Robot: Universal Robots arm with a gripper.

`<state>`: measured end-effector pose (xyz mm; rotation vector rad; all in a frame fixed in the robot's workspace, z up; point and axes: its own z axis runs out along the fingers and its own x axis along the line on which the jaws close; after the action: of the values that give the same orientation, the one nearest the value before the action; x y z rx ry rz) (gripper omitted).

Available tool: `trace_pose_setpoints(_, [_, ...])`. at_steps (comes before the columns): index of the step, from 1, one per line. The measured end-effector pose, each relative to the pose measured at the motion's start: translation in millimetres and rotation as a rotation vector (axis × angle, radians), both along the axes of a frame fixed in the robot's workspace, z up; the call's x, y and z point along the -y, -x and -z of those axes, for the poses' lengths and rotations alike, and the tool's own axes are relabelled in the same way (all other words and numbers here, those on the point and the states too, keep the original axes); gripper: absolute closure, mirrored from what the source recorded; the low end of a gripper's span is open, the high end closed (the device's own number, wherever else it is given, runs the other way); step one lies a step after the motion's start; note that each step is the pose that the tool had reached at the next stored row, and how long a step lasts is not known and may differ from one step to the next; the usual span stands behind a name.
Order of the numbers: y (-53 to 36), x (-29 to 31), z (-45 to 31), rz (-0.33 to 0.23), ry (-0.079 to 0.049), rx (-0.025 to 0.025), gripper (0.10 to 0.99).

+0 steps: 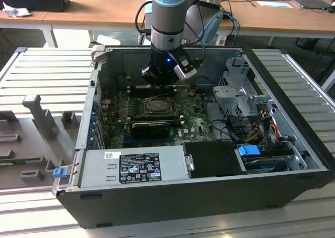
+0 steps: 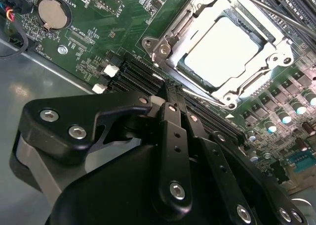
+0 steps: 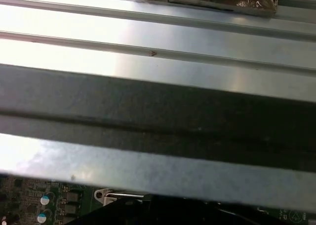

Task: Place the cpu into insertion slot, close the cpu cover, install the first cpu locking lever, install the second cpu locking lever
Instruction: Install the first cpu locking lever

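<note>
Arm: comes down from the top centre of the exterior view into the open computer case [image 1: 293,144]; the gripper [image 1: 163,80] hangs just above the green circuit board [image 1: 196,124], beyond the socket.
Fingers: in the second wrist view the gripper [image 2: 168,94] shows black fingers [image 2: 173,131] pressed together, nothing between them; tips sit close to the near edge of the socket, contact uncertain.
Chip: the cpu [image 2: 224,49] lies flat in the insertion slot [image 2: 183,63], upper right of the second wrist view, its pale top showing.
Cover: the cpu cover [image 2: 276,49] is down around the chip, which shows through its window.
Levers: thin metal rods [image 2: 266,10] run along the socket's edges; whether they are latched, cannot tell.
Socket, exterior view: the insertion slot [image 1: 157,106] sits mid-frame on the board, just below the gripper.
First wrist view: grey ribbed metal panel [image 3: 158,37] across the frame; a strip of green board [image 3: 44,200] at lower left.
Other: a round coin battery [image 2: 52,13] at upper left of the second wrist view.
</note>
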<state>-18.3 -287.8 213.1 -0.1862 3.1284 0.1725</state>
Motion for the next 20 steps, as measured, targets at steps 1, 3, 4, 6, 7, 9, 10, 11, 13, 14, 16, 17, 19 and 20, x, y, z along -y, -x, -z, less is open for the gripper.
trace_pose_setpoints(1, [-0.3, 0.0, 1.1, 0.000, 0.000, 0.0001, 0.980])
trace_pose_setpoints(3, [-0.8, 0.0, 3.5, 0.000, 0.001, 0.0000, 0.980])
trace_pose_setpoints(4, [-1.0, 0.0, 4.9, 0.000, 0.003, 0.0001, 0.980])
trace_pose_setpoints(6, [-1.2, 0.0, 6.6, 0.000, 0.007, 0.0000, 0.980])
trace_pose_setpoints(7, [-1.2, 0.0, 7.4, 0.000, 0.010, 0.0001, 0.980])
trace_pose_setpoints(9, [-1.2, 0.0, 8.6, -0.001, 0.016, 0.0000, 0.980])
trace_pose_setpoints(10, [-1.2, 0.1, 9.1, -0.001, 0.018, -0.0001, 0.980])
trace_pose_setpoints(11, [-1.2, 0.1, 9.5, -0.001, 0.021, -0.0002, 0.980])
trace_pose_setpoints(13, [-1.3, -0.2, 10.9, -0.001, 0.025, 0.0003, 0.980])
trace_pose_setpoints(14, [-1.3, -0.1, 11.4, -0.001, 0.028, 0.0002, 0.980])
trace_pose_setpoints(16, [-1.2, 0.1, 12.1, -0.001, 0.030, -0.0001, 0.980])
trace_pose_setpoints(17, [-1.2, 0.1, 12.2, -0.001, 0.030, -0.0002, 0.980])
trace_pose_setpoints(19, [-1.4, 0.1, 12.3, -0.001, 0.027, -0.0001, 0.980])
trace_pose_setpoints(20, [-1.5, 0.0, 12.3, -0.001, 0.026, 0.0002, 0.980])
